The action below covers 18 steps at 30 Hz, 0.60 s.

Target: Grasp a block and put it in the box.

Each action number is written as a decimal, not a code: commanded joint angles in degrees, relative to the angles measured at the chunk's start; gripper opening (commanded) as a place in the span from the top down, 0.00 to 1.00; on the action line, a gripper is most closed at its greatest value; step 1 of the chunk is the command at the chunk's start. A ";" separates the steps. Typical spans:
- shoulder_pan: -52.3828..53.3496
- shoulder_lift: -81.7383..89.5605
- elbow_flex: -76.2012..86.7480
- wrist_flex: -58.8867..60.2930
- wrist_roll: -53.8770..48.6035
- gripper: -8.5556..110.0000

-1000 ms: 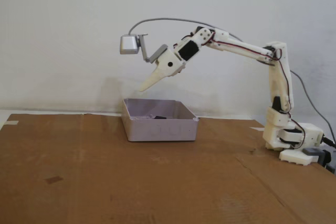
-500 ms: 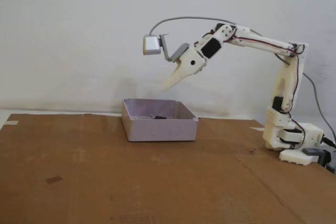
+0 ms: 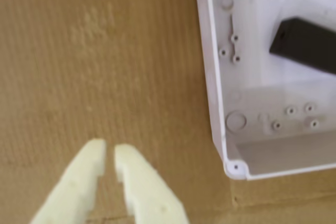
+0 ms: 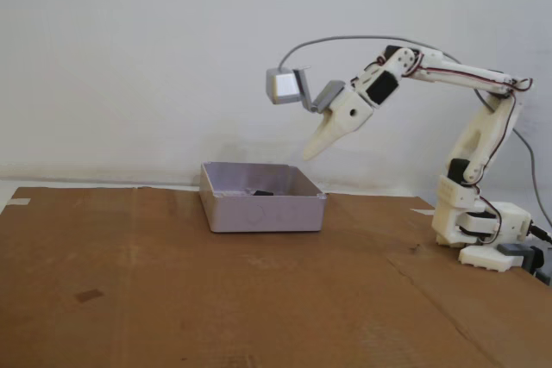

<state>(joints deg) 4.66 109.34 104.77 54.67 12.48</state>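
**Block inside the box, gripper empty above the table**

Block (image 3: pixel 307 44), small, black and matte, lies on the floor of the box (image 3: pixel 212 77), with nothing holding it. In the wrist view only a part of the block shows, cut by the right edge of the picture. In the fixed view it is a small dark shape (image 4: pixel 262 191) just visible over the near wall of the box (image 4: pixel 263 213).

No brand, label or writing can be read on any thing in either view. The floor of the box has only small moulded round studs and holes.

The gripper (image 3: pixel 110 153) comes into the wrist view from the bottom edge. Its two pale yellowish fingers (image 3: pixel 142 187) stand almost together, with only a thin gap between the tips. Nothing is between them and they touch nothing; brown cardboard (image 3: pixel 94 66) is seen under them, to the left of the corner of the box.

In the fixed view the gripper (image 4: pixel 309 154) hangs in the air above the right side of the box, pointing down and to the left. The white arm (image 4: pixel 474 140) stands at the right end of the cardboard (image 4: pixel 172 299), well apart from the box. A small grey camera (image 4: pixel 281 85) sits on the wrist.
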 commanded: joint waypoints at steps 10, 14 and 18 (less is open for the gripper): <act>-0.26 20.21 12.74 -1.14 0.35 0.92; -0.26 24.79 17.67 -1.14 0.35 0.92; -0.26 29.09 21.80 -1.14 0.35 0.92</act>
<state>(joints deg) 4.66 131.92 126.83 54.67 12.48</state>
